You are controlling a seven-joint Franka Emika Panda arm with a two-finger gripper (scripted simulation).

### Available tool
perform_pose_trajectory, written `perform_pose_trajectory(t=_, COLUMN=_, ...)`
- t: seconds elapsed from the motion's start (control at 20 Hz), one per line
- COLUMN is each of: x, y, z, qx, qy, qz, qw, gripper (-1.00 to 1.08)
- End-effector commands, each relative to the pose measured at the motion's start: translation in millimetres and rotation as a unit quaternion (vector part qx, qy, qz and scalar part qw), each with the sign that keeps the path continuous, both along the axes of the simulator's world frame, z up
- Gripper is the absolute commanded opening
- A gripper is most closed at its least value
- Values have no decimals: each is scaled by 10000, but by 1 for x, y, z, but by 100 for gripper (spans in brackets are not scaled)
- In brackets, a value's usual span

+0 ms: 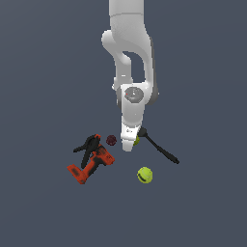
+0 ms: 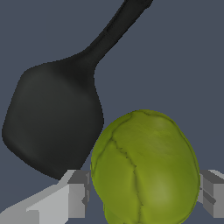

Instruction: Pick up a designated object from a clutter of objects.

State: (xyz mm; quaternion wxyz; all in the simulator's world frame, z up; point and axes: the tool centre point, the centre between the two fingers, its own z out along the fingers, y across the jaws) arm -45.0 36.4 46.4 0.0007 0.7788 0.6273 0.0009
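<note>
The designated object, a yellow-green pear [image 2: 144, 170], fills the gap between my fingers in the wrist view. A grey finger [image 2: 78, 194] lies against one side of it and the other against the opposite side. My gripper [image 2: 145, 194] is shut on it. In the exterior view the gripper [image 1: 130, 144] is down low in the clutter. Only a sliver of the pear [image 1: 137, 140] shows past the white hand there.
A black spatula [image 1: 159, 148] lies just beside the pear, its blade [image 2: 52, 118] close to one finger. A dark red ball [image 1: 111, 140], a black clamp [image 1: 87, 146] and an orange-red drill [image 1: 89, 166] lie toward the exterior view's left. A tennis ball [image 1: 144, 174] sits nearer the front.
</note>
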Motion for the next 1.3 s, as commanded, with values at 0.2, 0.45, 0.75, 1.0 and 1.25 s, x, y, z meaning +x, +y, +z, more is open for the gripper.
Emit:
perform_pose_trajectory(t=0.2, x=1, y=0, z=2, qx=0, qy=1, qz=0, qw=10000, gripper=-100)
perform_pose_trajectory(t=0.45, x=6, y=3, z=15, qx=0, qy=1, qz=0, qw=10000, gripper=-100)
perform_pose_trajectory(t=0.75, x=17, y=8, z=45, qx=2, qy=2, qz=2, qw=10000, gripper=-100)
perform_pose_trajectory(t=1.0, x=32, y=15, z=82, qx=4, qy=3, qz=4, qw=10000, gripper=-100)
perform_pose_trajectory(t=1.25, x=50, y=24, z=127, qx=6, qy=4, qz=5, qw=10000, gripper=-100)
